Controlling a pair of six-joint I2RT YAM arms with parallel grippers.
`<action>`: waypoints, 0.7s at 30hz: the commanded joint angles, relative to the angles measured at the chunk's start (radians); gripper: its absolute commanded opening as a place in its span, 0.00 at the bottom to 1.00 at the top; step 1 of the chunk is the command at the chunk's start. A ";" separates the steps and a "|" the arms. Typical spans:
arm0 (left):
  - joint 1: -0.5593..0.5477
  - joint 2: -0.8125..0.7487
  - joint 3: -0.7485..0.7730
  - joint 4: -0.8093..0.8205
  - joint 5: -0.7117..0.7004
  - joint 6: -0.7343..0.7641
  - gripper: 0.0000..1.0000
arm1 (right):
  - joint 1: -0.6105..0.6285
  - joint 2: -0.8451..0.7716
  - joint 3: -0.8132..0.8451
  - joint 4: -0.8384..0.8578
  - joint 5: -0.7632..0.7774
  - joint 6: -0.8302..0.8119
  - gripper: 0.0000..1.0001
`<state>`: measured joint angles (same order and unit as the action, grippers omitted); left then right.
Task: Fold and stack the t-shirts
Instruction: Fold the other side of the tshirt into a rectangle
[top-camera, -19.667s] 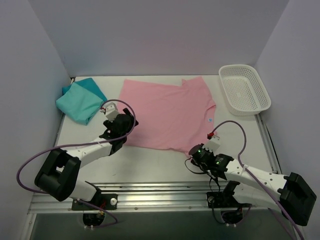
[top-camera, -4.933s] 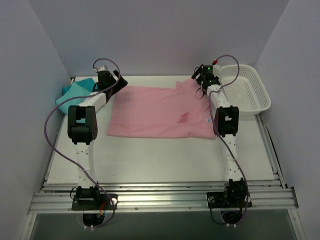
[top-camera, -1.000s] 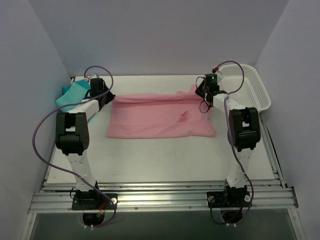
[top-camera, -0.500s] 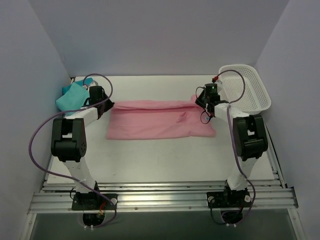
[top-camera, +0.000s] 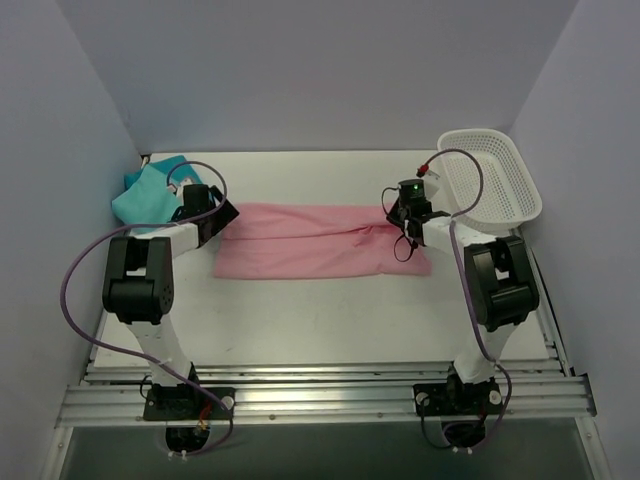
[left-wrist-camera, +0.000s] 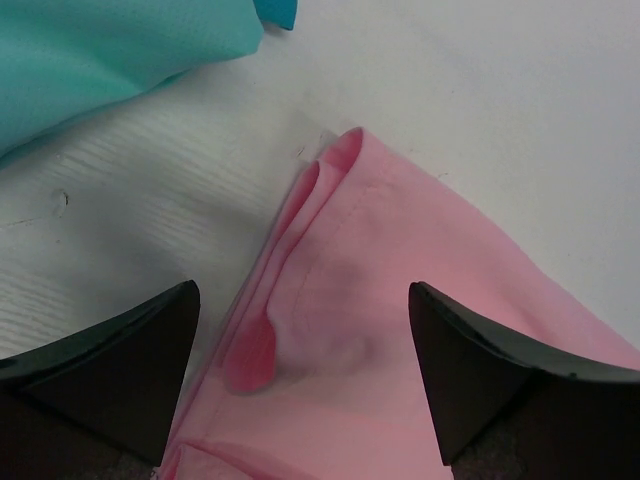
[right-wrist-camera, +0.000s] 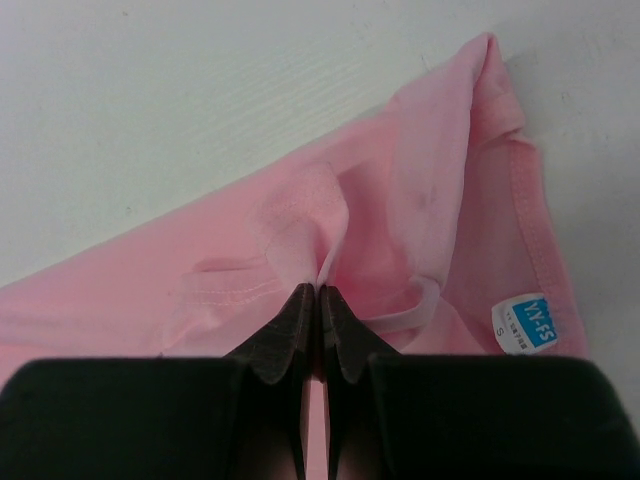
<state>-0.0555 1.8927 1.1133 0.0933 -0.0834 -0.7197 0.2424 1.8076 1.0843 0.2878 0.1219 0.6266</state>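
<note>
Right now my right hand (right-wrist-camera: 318, 295) is clamped fully closed on a small raised pleat of the pink t-shirt (top-camera: 320, 240), at the shirt's 3 o'clock end, close to the collar. I judge that I hold it there to control the folded edge and lay it flat. My left hand (left-wrist-camera: 300, 300) is spread wide over the shirt's 9 o'clock end and grips nothing. Its black fingers (left-wrist-camera: 120, 350) stand on either side of a rolled corner of cloth, placed to take that corner next, I think.

The pink shirt lies doubled into a long narrow band running from 9 to 3 across the middle of the white counter (top-camera: 320, 320). Its cloth is soft, matte knit with a stitched hem, and a blue-and-white size tag (right-wrist-camera: 527, 324) shows near my right hand. The teal t-shirt (top-camera: 150, 190) sits as a loose folded bundle at 10 o'clock, apart from the pink one; its weave looks finer and slightly dimpled. A white plastic mesh basket (top-camera: 480, 133) stands at 2 o'clock.
</note>
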 joint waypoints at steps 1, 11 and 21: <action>-0.024 -0.040 -0.012 0.063 -0.052 -0.024 0.94 | 0.031 -0.066 0.026 -0.065 0.115 -0.030 0.00; -0.063 -0.129 -0.075 0.114 -0.078 -0.017 0.94 | 0.384 -0.387 -0.145 -0.574 0.615 0.277 1.00; -0.145 -0.218 -0.110 0.122 -0.093 0.000 0.95 | 0.307 -0.208 0.116 -0.491 0.575 0.171 1.00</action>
<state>-0.1699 1.7161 1.0004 0.1772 -0.1684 -0.7372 0.6273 1.4742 1.0882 -0.2050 0.6708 0.8570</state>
